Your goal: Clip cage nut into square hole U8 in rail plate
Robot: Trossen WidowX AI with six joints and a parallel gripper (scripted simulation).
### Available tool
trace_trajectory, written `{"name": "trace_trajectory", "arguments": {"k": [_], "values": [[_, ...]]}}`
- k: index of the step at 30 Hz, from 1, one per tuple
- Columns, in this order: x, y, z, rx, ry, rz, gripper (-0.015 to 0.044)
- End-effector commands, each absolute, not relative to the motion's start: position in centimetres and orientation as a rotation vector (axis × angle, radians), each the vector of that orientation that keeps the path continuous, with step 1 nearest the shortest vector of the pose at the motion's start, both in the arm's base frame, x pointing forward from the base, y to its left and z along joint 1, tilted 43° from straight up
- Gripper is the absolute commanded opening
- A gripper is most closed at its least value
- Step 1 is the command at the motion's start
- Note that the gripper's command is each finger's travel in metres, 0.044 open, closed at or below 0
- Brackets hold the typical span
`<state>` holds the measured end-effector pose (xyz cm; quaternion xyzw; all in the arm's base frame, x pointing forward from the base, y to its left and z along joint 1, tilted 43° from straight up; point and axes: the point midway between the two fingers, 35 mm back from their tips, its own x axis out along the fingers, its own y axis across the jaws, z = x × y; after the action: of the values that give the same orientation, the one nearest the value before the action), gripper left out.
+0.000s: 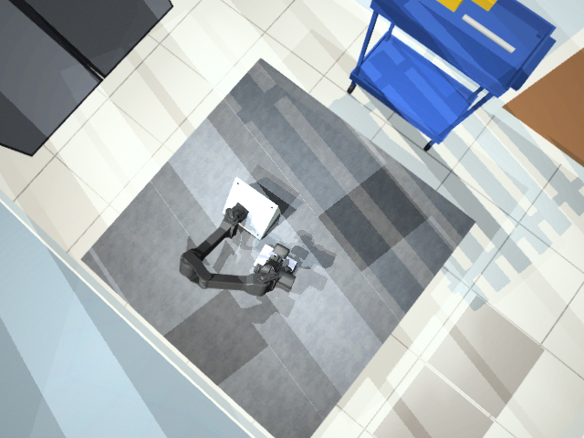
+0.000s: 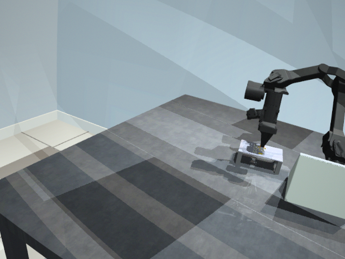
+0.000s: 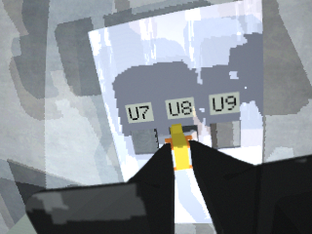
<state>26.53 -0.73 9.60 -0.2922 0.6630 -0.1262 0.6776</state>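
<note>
Gripper (image 2: 262, 145) (image 3: 179, 148): pointed down over the rail plate, its black fingers pinching the yellow cage nut between their tips.
Cage nut (image 2: 260, 153) (image 3: 181, 148): sat at the U8 hole, its far end over the opening; whether the wings had hooked below the plate could not be told.
U8 hole (image 3: 191, 129): was partly hidden by the nut, a dark strip of it showing beside the yellow.
Labels: U7 (image 3: 138, 112), U8 (image 3: 180, 108) and U9 (image 3: 224, 102) stood in a row, each by its own square hole.
Rail plate (image 2: 274, 152) (image 3: 171, 46): formed the pale top of a raised, open-sided stand on the table (image 1: 301, 368) (image 2: 111, 156).
Arm (image 1: 226, 281) (image 2: 306, 73): arched from its base to the plate.
White wedge-shaped block (image 1: 256, 207) (image 2: 316, 181): stood near the rail plate, apart from it.
Blue cart (image 1: 360, 78): stood on the tiled floor beyond the table.
</note>
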Motion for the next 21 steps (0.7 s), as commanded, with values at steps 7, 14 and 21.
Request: {"name": "trace_trajectory", "arguments": {"k": [7, 14, 21], "values": [[26.53, -0.77, 9.67, -0.642, 1.496, -0.264, 0.0026], [26.54, -0.83, 9.69, -0.635, 1.498, -0.257, 0.0026], [26.56, -0.88, 9.71, -0.627, 1.501, -0.249, 0.0026]]}}
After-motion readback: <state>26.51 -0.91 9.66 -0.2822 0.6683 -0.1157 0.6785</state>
